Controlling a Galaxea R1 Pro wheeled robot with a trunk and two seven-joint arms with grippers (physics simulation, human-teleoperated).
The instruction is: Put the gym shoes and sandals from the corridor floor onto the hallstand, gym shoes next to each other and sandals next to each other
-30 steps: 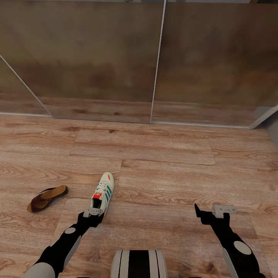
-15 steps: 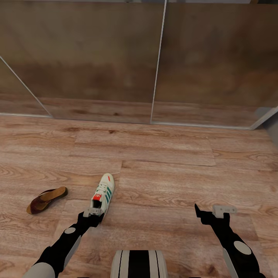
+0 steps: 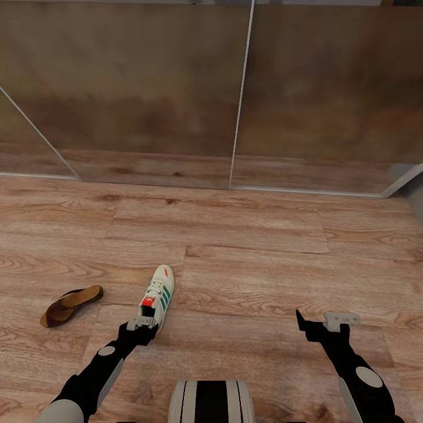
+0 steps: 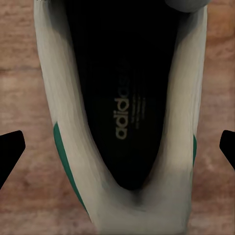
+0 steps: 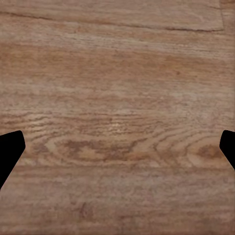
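One gym shoe, cream-white with green stripes and a red-orange tongue, lies on the corridor floor left of centre, its toe pointing away from me. My left gripper hangs right over its heel end. In the left wrist view the gripper is open, a dark fingertip on each side of the shoe's dark opening, neither touching it. A brown sandal lies further left on the floor. My right gripper is open over bare planks. The hallstand is out of view.
Glossy brown wall panels with thin pale seams close off the far side of the floor. A grey sliver shows at the right edge. My own base shows at the bottom centre.
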